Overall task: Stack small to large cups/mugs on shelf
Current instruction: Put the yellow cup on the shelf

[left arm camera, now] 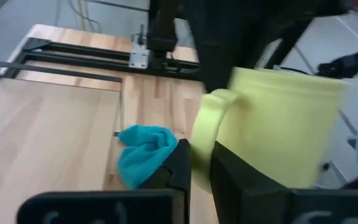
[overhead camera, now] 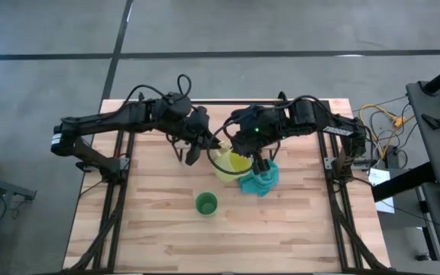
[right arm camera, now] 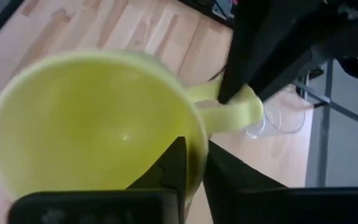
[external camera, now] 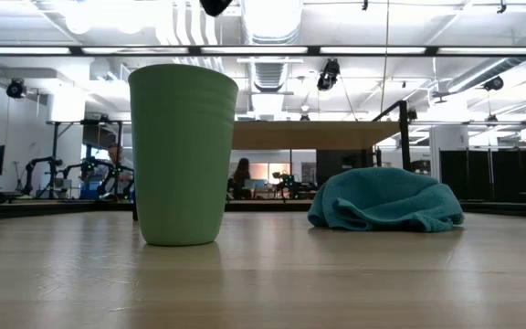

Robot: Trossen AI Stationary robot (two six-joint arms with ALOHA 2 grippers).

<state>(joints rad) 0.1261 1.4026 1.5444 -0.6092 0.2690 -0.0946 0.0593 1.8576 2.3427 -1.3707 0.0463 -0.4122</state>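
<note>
The yellow mug [overhead camera: 231, 163] is held between both grippers over the middle of the table; it does not show in the low view. My left gripper [overhead camera: 192, 153] is shut on its handle and my right gripper [overhead camera: 260, 162] is shut on its rim. The green handleless cup [overhead camera: 206, 204] stands upright on its base near the table's front, and it also shows in the low view [external camera: 183, 155]. The small clear glass cup [right arm camera: 281, 118] stands on the table below the mug's handle. The shelf [external camera: 318, 135] shows behind, its plank on black legs. My left gripper pinches the mug's handle [left arm camera: 202, 140] between its two fingers, coming from the table's left side. The mug sits upright with its mouth up, above the tabletop. My right gripper has the mug's rim [right arm camera: 194, 140] between its fingers, one finger [right arm camera: 174, 163] inside the mug and one outside, on the side next to the handle. It comes from above and from the right.
A crumpled teal cloth [overhead camera: 260, 181] lies on the table just in front of and to the right of the mug, and it also shows in the low view [external camera: 386, 201]. Black frame rails [overhead camera: 117, 191] run along the table's left and right sides.
</note>
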